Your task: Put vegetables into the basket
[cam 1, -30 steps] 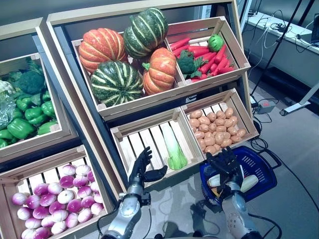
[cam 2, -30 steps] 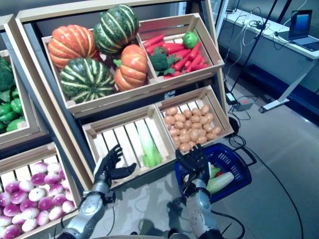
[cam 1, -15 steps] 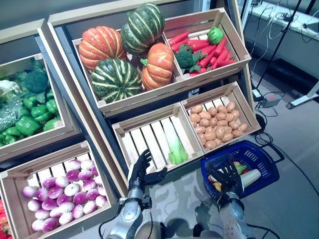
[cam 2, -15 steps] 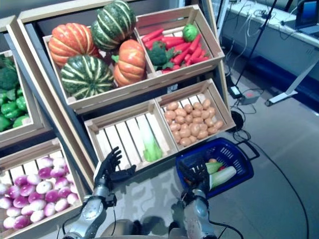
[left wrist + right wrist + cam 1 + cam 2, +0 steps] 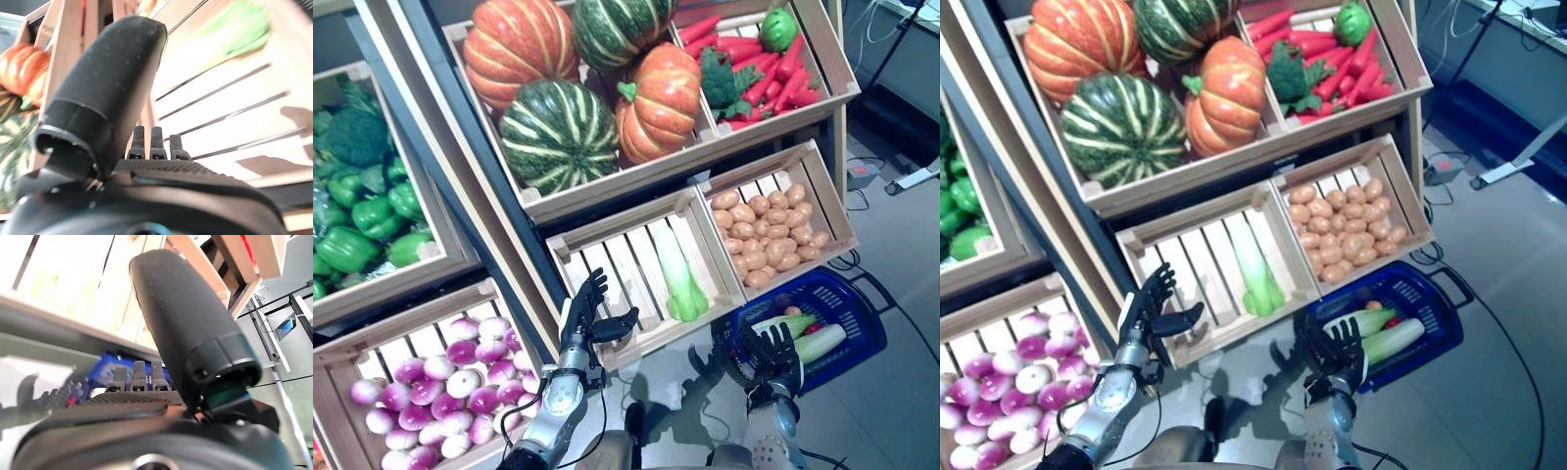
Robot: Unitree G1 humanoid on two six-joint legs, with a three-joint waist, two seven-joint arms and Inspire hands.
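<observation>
The left hand (image 5: 584,315) hangs with fingers spread and empty at the front lip of the slatted crate (image 5: 607,269), just beside the lone bok choy (image 5: 677,277) lying on its boards. The right hand (image 5: 771,359) is just as empty, fingers fanned wide above the floor at the near corner of the blue basket (image 5: 862,333) (not touching it, as far as I can tell).

From where things lie, the job looks partly done: the basket already holds 2 pale green-and-white stalks (image 5: 805,338) plus something small and red-orange (image 5: 792,312) beside them. The bok choy is the nearest thing left to take, and it looks long and slim, white at the stem, leafy green at the lower end.

Further out, the potatoes (image 5: 764,233) fill the next crate, pumpkins (image 5: 573,93) and carrots (image 5: 773,64) sit above, and purple-white onions (image 5: 440,377) and green peppers (image 5: 367,225) stand off to the left.
</observation>
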